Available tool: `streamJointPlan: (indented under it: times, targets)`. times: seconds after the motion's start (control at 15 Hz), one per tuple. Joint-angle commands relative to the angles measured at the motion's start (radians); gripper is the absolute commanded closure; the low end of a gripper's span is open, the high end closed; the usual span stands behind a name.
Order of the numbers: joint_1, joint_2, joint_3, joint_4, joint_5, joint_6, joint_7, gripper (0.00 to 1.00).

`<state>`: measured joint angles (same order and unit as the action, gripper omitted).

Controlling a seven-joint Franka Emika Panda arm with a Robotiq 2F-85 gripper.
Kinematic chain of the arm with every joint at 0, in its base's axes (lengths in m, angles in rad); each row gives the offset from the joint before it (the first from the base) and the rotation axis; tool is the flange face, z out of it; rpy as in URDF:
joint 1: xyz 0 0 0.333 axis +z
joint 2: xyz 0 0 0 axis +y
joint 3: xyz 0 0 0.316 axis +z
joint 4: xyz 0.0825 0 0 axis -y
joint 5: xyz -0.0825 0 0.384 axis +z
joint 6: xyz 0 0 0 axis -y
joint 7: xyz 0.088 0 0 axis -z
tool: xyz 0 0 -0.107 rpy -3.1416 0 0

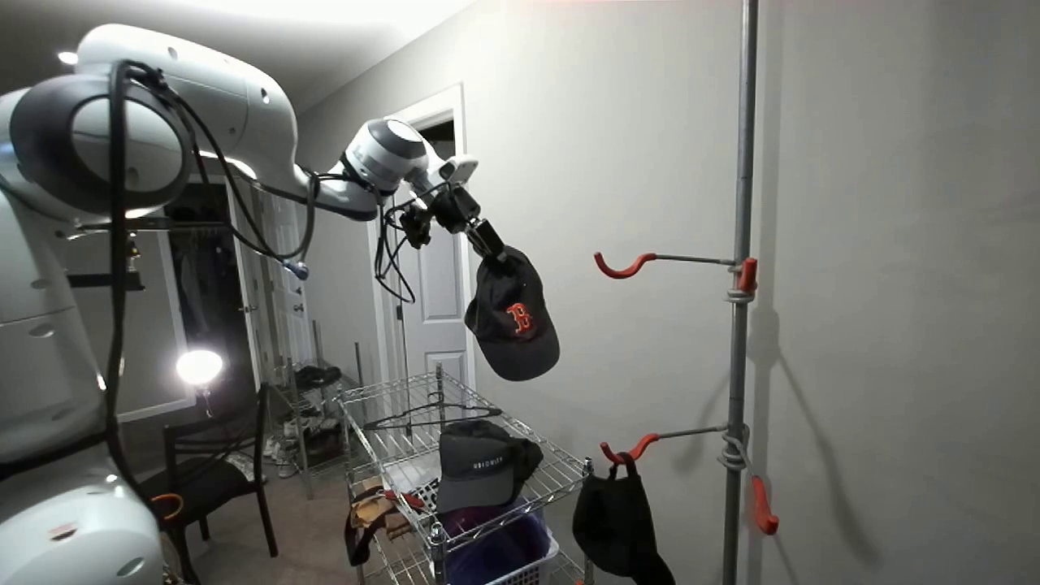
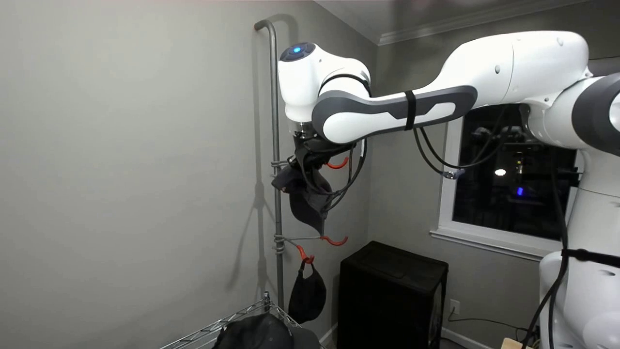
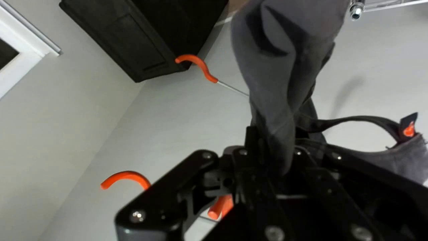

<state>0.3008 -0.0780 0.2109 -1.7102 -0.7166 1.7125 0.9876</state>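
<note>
A dark B-logo cap (image 1: 513, 317) hangs brim-down in midair, pinched by the almost closed end effector (image 1: 495, 255): apparently picked up, not yet released. A black cap (image 1: 615, 516) already hangs from a red hook (image 1: 644, 447); a grey cap (image 1: 475, 475) lies on a wire shelf (image 1: 561, 473).

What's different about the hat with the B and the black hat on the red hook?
The B hat is pinched in the gripper, while the hook hat hangs on a red hook. The B hat is higher, the hook hat lower. The B hat shows an orange-red letter, but no letter shows on the hook hat. Both are dark and hang in the air.
</note>
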Motion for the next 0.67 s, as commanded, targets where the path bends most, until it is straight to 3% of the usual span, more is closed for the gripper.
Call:
streamJointPlan:
  times: [0.0,0.33,0.6]
  targets:
    - [-0.030,0.021,0.008,0.006,0.145,0.016,-0.158,0.95]
    - [-0.034,0.153,0.010,0.046,0.313,0.011,-0.277,0.94]
    - [-0.020,0.279,0.000,0.106,0.361,-0.017,-0.306,0.95]
